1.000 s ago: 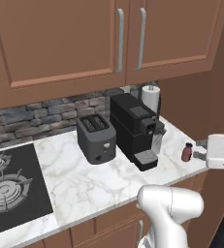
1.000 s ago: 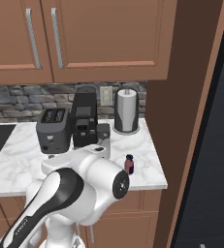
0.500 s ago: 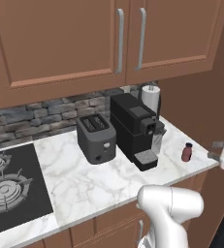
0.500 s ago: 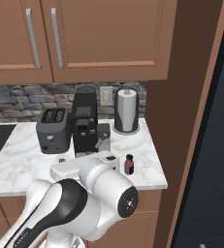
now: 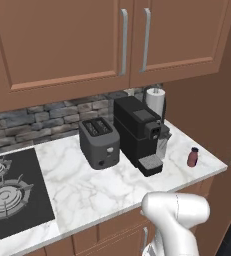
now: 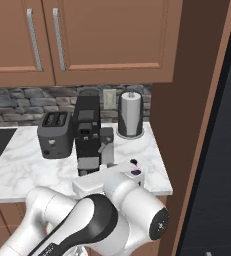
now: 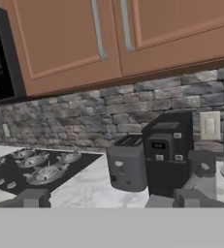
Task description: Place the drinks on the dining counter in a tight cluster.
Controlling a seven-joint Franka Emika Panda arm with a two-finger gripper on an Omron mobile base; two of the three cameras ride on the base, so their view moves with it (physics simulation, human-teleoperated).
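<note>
Claw (image 7: 111,199) wide open — toward toaster (image 7: 127,162)

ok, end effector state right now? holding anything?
End effector: open, fingers spread wide in the hand view, nothing between them. The small reddish-brown bottle stands untouched on the marble counter.

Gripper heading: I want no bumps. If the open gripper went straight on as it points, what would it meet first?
Likely the toaster or the black coffee machine beside it; both sit between the gripper fingertips' line, and depth is unclear.
</note>
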